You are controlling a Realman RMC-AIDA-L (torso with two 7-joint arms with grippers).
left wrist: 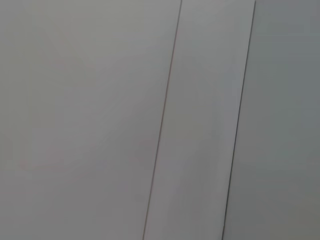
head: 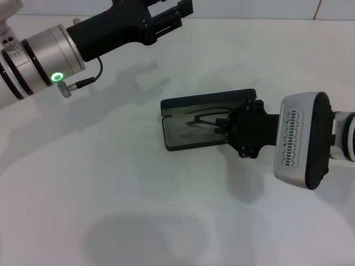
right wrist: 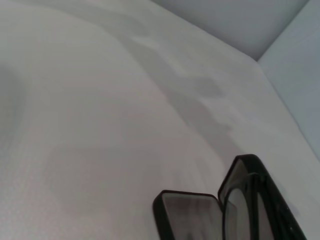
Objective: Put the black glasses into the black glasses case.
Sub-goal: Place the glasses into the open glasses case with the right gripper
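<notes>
The black glasses case [head: 183, 141] lies open in the middle of the white table, lid [head: 205, 101] standing at the far side and grey-lined tray toward me. The black glasses [head: 204, 118] show as thin black rims and arms over the tray. My right gripper [head: 223, 125] reaches in from the right over the case's right end, and its fingers meet the glasses' arms. Whether the glasses rest on the lining, I cannot tell. The open case also shows in the right wrist view [right wrist: 172, 201]. My left gripper [head: 176, 12] is parked high at the far left.
The white table [head: 111, 183] spreads out around the case with nothing else on it. A pale wall [head: 266, 8] runs along its far edge. The left wrist view shows only plain grey panels [left wrist: 100, 120].
</notes>
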